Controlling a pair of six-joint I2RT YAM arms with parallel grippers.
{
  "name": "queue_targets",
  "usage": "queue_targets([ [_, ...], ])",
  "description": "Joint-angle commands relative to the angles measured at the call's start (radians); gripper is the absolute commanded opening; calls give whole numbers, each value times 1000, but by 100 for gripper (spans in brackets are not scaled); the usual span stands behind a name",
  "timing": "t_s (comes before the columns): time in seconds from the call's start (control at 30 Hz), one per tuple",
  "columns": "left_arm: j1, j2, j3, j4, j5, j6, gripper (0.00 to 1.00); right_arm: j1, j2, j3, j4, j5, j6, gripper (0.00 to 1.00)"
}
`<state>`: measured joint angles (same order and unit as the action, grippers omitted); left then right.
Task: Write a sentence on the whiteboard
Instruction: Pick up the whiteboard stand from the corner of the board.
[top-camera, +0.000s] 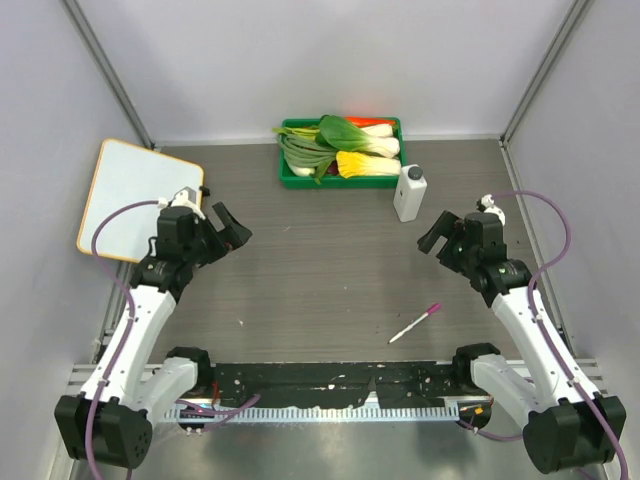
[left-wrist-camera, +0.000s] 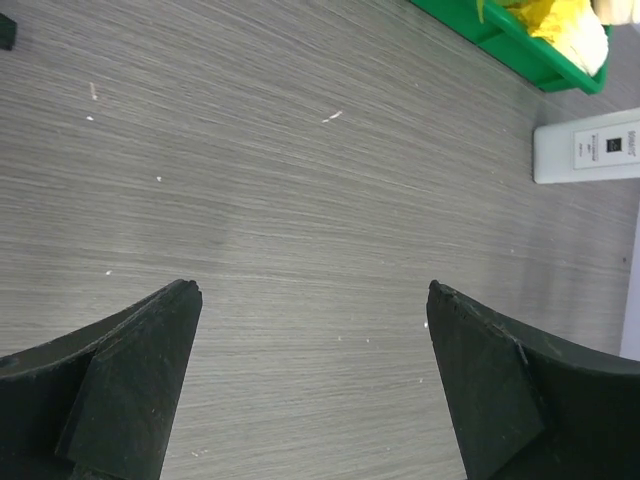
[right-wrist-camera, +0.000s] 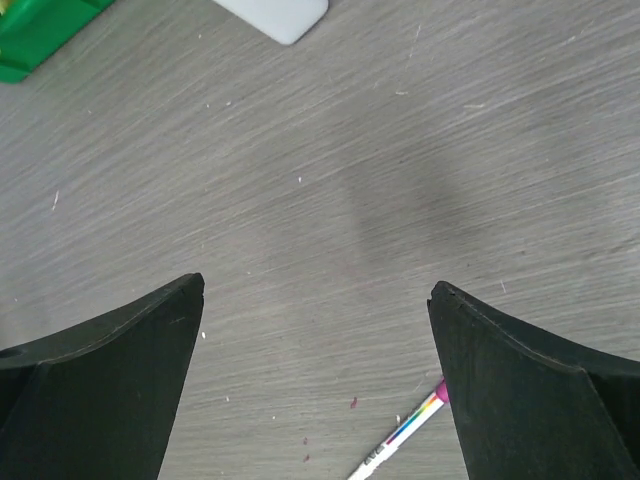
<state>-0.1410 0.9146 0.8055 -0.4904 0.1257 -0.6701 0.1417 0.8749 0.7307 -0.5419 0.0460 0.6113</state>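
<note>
Opening stage: whiteboard (top-camera: 125, 195) lay unmarked at the far-left edge of the worktop (top-camera: 320, 270), left gripper (top-camera: 228, 226) and right gripper (top-camera: 438, 232) both stood spread and empty, so the next move probably called for pinching the loose pen (top-camera: 415, 324).

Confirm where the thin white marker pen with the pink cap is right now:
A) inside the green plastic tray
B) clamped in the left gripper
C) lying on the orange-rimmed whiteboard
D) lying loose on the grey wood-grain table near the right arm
D: the marker pen lies flat on the table, and the right gripper is open and apart from it.
</note>
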Motion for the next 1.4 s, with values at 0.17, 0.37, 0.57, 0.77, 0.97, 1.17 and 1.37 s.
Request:
queue_targets([
  [0.17, 4, 101, 44, -94, -116, 23, 100, -5, -28, -34, 49, -178, -33, 99],
  [0.37, 4, 155, 66, -100, -287, -42, 100, -4, -43, -53, 89, -228, -59, 99],
  [0.57, 4, 265, 139, -125, -402, -124, 100, -4, -25, -54, 102, -238, -97, 100],
  [0.77, 4, 430, 250, -178, -518, -189, 100, -4, 12, -73, 132, -228, -96, 99],
  [0.97, 23, 591, 342, -235, -591, -336, 97, -4, 39, -115, 171, -242, -85, 99],
  [1.17, 47, 792, 477, -275, -601, -355, 94, -4, 70, -151, 214, -258, -76, 99],
  [1.37, 50, 938, 583, -335, -705, -390, 84, -4, 96, -157, 223, -261, -87, 100],
])
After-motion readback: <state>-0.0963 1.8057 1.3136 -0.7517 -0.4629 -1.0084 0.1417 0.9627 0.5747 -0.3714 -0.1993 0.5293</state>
